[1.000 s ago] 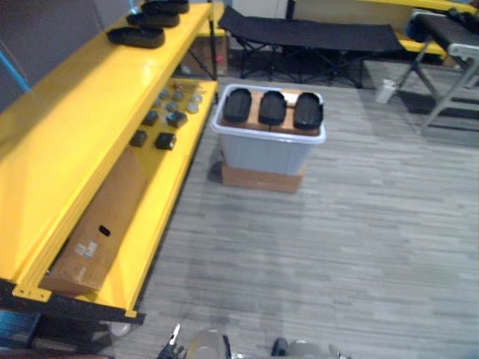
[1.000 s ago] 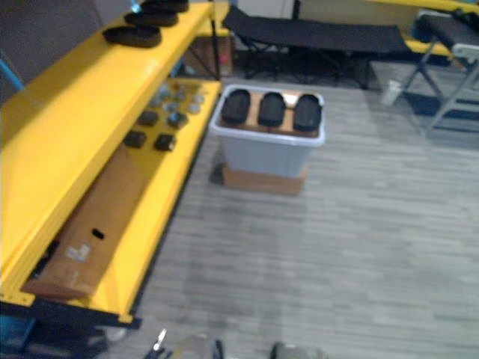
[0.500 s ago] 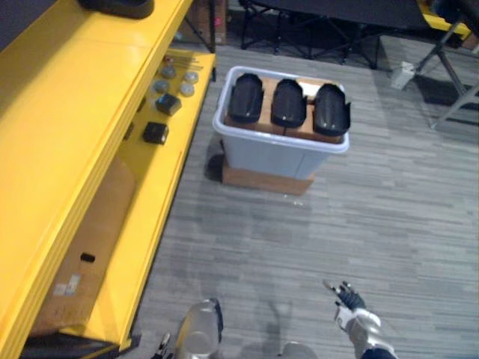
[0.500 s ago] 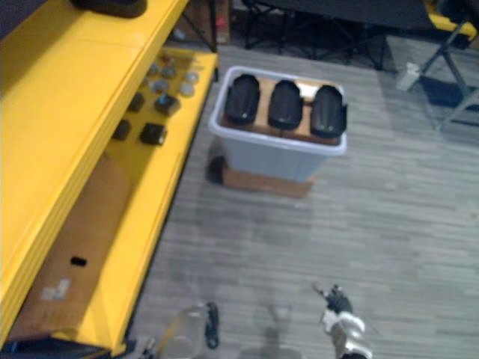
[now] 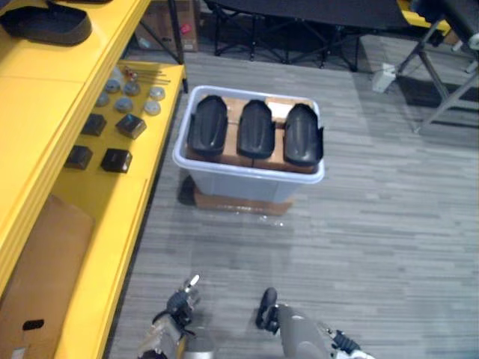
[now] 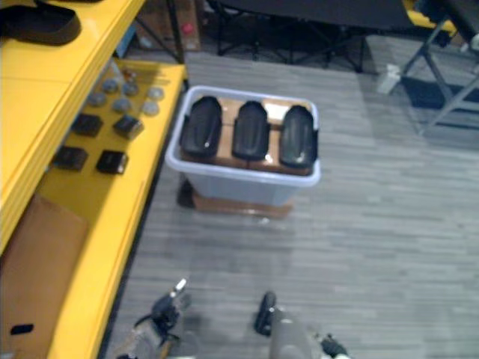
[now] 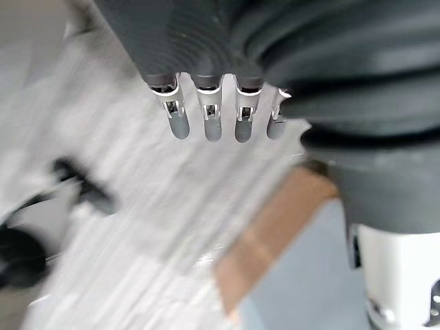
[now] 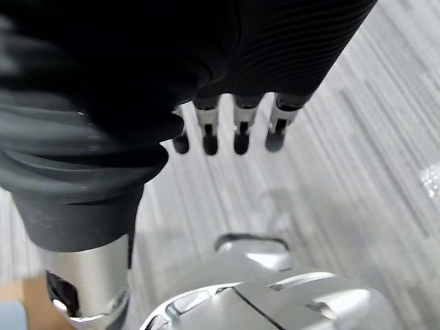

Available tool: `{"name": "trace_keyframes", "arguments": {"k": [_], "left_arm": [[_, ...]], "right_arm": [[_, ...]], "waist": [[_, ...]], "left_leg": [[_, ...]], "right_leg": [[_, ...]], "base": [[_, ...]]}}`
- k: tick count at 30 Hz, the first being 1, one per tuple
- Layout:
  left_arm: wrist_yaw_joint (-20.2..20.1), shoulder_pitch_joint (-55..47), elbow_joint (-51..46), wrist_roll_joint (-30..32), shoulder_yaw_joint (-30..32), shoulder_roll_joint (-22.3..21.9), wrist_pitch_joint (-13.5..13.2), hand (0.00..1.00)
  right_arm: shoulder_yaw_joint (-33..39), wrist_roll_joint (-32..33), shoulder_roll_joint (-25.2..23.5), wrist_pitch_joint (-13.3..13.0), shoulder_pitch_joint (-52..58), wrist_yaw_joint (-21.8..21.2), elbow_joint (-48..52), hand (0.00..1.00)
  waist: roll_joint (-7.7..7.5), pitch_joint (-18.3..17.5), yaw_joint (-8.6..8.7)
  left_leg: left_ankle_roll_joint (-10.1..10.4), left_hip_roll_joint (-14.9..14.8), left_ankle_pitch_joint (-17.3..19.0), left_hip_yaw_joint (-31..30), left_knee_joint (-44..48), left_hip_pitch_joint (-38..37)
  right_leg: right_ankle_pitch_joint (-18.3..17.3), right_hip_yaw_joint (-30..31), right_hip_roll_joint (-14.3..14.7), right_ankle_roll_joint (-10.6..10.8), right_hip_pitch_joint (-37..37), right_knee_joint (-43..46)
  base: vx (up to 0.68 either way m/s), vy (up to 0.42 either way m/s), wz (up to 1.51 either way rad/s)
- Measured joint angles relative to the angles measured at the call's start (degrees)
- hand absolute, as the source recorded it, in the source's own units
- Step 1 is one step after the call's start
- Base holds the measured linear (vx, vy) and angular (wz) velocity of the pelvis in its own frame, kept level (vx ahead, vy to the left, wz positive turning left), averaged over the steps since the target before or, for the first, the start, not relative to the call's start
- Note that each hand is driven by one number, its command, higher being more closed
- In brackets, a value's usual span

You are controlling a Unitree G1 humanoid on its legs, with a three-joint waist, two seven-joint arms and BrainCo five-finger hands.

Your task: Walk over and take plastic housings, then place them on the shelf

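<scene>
Three black plastic housings (image 5: 206, 126) (image 5: 256, 129) (image 5: 302, 134) lie side by side on cardboard in a pale grey bin (image 5: 247, 185) on the floor ahead. Another black housing (image 5: 46, 25) rests on the top board of the yellow shelf (image 5: 45, 90) at the left. My left hand (image 5: 179, 305) hangs low at the bottom of the view, well short of the bin, with its fingers (image 7: 210, 124) straight and holding nothing. At the lower right my right hand (image 5: 344, 344) is just visible; its fingers (image 8: 237, 130) are relaxed over the floor and hold nothing.
The bin stands on a flat cardboard base (image 5: 239, 203). The lower shelf board holds small black boxes (image 5: 116, 159), grey discs (image 5: 135, 88) and a long cardboard box (image 5: 41, 262). A dark folding cot (image 5: 299, 15), a white cup (image 5: 385, 76) and metal stand legs (image 5: 441, 90) lie beyond.
The camera has moved: the bin now sits nearer the middle and the shelf shows less. My left hand has come into view at the bottom left; the right hand shows lower.
</scene>
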State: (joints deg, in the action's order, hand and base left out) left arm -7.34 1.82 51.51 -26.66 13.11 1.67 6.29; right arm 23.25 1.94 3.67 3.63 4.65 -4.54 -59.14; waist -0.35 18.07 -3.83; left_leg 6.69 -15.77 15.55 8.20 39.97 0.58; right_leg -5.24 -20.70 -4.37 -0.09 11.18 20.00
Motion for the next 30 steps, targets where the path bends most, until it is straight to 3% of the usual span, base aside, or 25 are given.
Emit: {"name": "trace_keyframes", "arguments": {"k": [2,3,4,5,7,8,9,10,12,13,15,17,18,21,23,24,25,26,28,30], "left_arm": [[0.06,-0.01,0.17,0.12,1.57,0.44,0.12,0.00],[-0.10,-0.47,0.53,0.37,3.82,0.80,0.25,0.00],[-0.16,-0.97,0.72,0.66,4.48,0.98,0.35,0.00],[-0.43,-2.24,0.97,0.86,5.16,1.49,0.42,0.00],[-1.34,-5.98,1.47,3.44,7.15,2.05,1.37,0.00],[-2.11,-8.82,2.77,5.68,7.98,2.12,2.23,0.00],[-2.50,-10.66,4.85,7.01,8.73,2.35,2.49,0.00],[-2.73,-11.62,5.67,7.16,8.74,2.99,2.54,0.00],[-4.04,-12.68,6.02,7.48,9.63,4.89,2.26,0.00],[-4.17,-12.68,6.02,7.51,10.69,4.98,2.17,0.00],[-4.34,-11.61,5.81,7.44,11.29,4.66,0.00,0.00],[-3.94,-9.18,4.90,7.33,9.98,4.94,-2.39,0.00],[-3.33,-7.25,3.67,6.69,7.29,6.32,-3.98,0.00],[-0.67,1.49,0.82,4.88,0.89,10.52,-6.60,0.00],[0.61,5.95,0.23,3.77,-1.18,12.15,-6.70,0.00],[1.88,9.21,-0.34,4.29,-3.41,14.08,-6.50,0.00],[2.20,10.22,-0.45,4.64,-4.03,14.92,-6.19,0.00],[2.73,11.71,-0.62,4.83,-4.40,15.16,-5.56,0.00],[2.73,11.88,-0.24,6.83,-5.35,12.90,-3.60,0.00],[2.72,11.41,1.97,9.34,-8.54,9.96,-2.09,0.00]], "right_arm": [[-0.07,-1.64,0.44,-1.02,0.19,0.82,0.00,0.00],[-0.14,-2.27,1.08,-2.13,-0.36,1.29,-0.04,0.00],[-0.14,-2.29,1.30,-2.65,-0.65,1.65,-0.08,0.00],[-0.12,-2.49,1.65,-3.52,-1.39,2.17,-0.14,0.00],[-0.14,-3.06,3.02,-5.30,-3.51,2.30,-0.06,0.00],[-0.72,-3.39,3.94,-6.05,-4.35,2.37,0.89,0.00],[-2.05,-3.51,3.76,-6.04,-5.10,2.39,0.95,0.00],[-3.35,-3.70,3.76,-6.05,-5.37,2.22,1.35,0.00],[-5.09,-5.18,3.96,-6.11,-6.92,2.69,2.09,0.00],[-5.46,-5.41,3.96,-6.12,-7.58,2.95,2.06,0.00],[-7.91,-7.25,4.98,-6.57,-8.42,3.25,1.89,0.00],[-8.90,-8.04,5.22,-7.46,-8.75,3.21,0.41,0.00],[-9.82,-9.62,5.17,-7.90,-8.54,3.12,-0.93,0.00],[-11.95,-11.10,5.39,-10.76,-8.36,3.46,-1.45,0.00],[-12.28,-10.82,5.36,-11.83,-8.75,3.75,-1.26,0.00],[-13.09,-10.77,5.11,-12.30,-8.90,4.46,-1.25,0.00],[-13.80,-10.70,4.82,-12.33,-9.14,4.54,-1.23,0.00],[-14.33,-10.65,4.80,-12.07,-10.94,4.33,-1.29,0.00],[-16.37,-10.65,5.58,-12.30,-12.97,4.03,-0.03,0.00],[-18.05,-10.53,5.70,-11.93,-12.53,3.20,0.25,0.00]], "waist": [[0.81,-0.04,-0.07],[1.08,-0.22,-0.33],[1.16,-0.22,-0.39],[0.96,-0.15,-0.68],[1.20,-0.08,-2.42],[3.11,-0.41,-3.57],[2.46,-0.45,-4.78],[1.98,-0.85,-4.85],[-0.86,-0.03,-5.57],[-1.48,0.26,-5.84],[-2.74,0.11,-6.10],[-2.68,0.89,-5.92],[-2.27,1.50,-5.20],[-1.99,2.95,-3.63],[-2.34,3.12,-2.52],[-4.57,3.66,-2.03],[-5.80,4.29,-1.90],[-5.68,5.80,-1.93],[-3.88,7.09,-1.45],[-3.21,7.80,-1.43]], "left_leg": [[1.50,-1.61,-6.90,-1.68,9.90,4.72],[1.84,-0.31,-1.53,-2.19,13.47,7.96],[0.67,1.09,0.28,-1.71,12.14,8.74],[-1.39,3.69,1.74,-0.96,7.83,9.87],[-1.94,8.16,0.12,2.14,-8.41,12.15],[-2.80,7.86,-7.99,2.30,-16.39,12.22],[-3.73,8.09,-7.14,4.75,-17.05,10.74],[-4.03,8.80,-6.92,5.02,-17.87,10.28],[-5.01,9.58,-4.69,5.79,-15.58,10.60],[-5.31,9.49,-4.20,6.41,-14.77,10.61],[-6.41,9.52,-1.49,7.20,-12.73,9.91],[-6.65,9.33,-0.42,6.32,-13.39,7.15],[-6.08,8.82,-0.06,4.57,-15.23,4.76],[-4.44,6.45,-0.38,-1.03,-17.85,4.21],[-3.01,5.38,-0.88,-3.84,-17.78,6.40],[-1.06,6.20,-0.96,-5.83,-16.93,7.52],[-0.37,6.76,-0.55,-6.63,-16.47,7.59],[0.69,5.67,0.03,-8.06,-15.21,7.94],[1.34,3.21,-0.33,-9.09,-14.53,9.25],[2.59,2.50,-1.10,-9.32,-15.01,7.58]], "right_leg": [[-0.35,0.09,0.61,-0.30,-3.78,-2.93],[-0.17,0.34,0.86,-0.64,-7.88,-6.39],[-0.14,0.59,0.55,-0.69,-9.43,-7.48],[-0.31,1.38,-0.31,-0.42,-11.36,-8.73],[-1.52,4.41,-1.85,1.49,-13.15,-9.36],[-2.50,6.26,-0.59,3.01,-13.56,-9.14],[-2.68,8.21,-0.84,3.57,-14.67,-9.46],[-2.82,8.54,-1.30,3.37,-15.11,-10.06],[-2.64,8.70,-2.26,3.71,-15.60,-11.59],[-2.77,8.61,-2.52,3.93,-15.52,-11.19],[-5.17,7.46,-4.66,7.74,-13.64,-3.74],[-5.37,3.63,-6.35,8.32,-10.83,6.60],[-7.03,1.39,-6.70,6.81,-10.11,9.79],[-8.68,0.78,-4.22,4.99,-5.39,5.18],[-6.57,3.07,-3.91,5.62,-1.88,0.03],[5.84,7.13,-3.69,6.50,-1.21,-8.70],[13.87,8.57,-4.07,6.36,-1.23,-9.89],[10.91,8.36,-3.37,6.43,-2.51,-10.13],[10.47,7.62,-0.78,5.68,-3.39,-12.39],[9.64,6.28,-0.03,4.52,-6.60,-13.95]], "base": [[0.12,-0.031,0.14],[0.21,0.023,0.09],[0.31,0.048,-0.05],[0.23,0.070,-0.23],[0.31,0.124,-0.78],[0.39,0.180,-1.10],[0.36,0.154,-0.72],[0.45,0.135,-0.27],[0.46,0.090,-0.02],[0.39,0.065,-0.20],[0.36,0.052,-0.12],[0.26,-0.010,0.10],[0.16,-0.045,0.34],[-0.06,-0.034,0.70],[-0.17,-0.019,0.85],[-0.13,-0.079,0.87],[-0.01,-0.215,0.76],[0.11,-0.285,0.33],[0.15,-0.238,0.13],[0.15,-0.134,0.25]]}}
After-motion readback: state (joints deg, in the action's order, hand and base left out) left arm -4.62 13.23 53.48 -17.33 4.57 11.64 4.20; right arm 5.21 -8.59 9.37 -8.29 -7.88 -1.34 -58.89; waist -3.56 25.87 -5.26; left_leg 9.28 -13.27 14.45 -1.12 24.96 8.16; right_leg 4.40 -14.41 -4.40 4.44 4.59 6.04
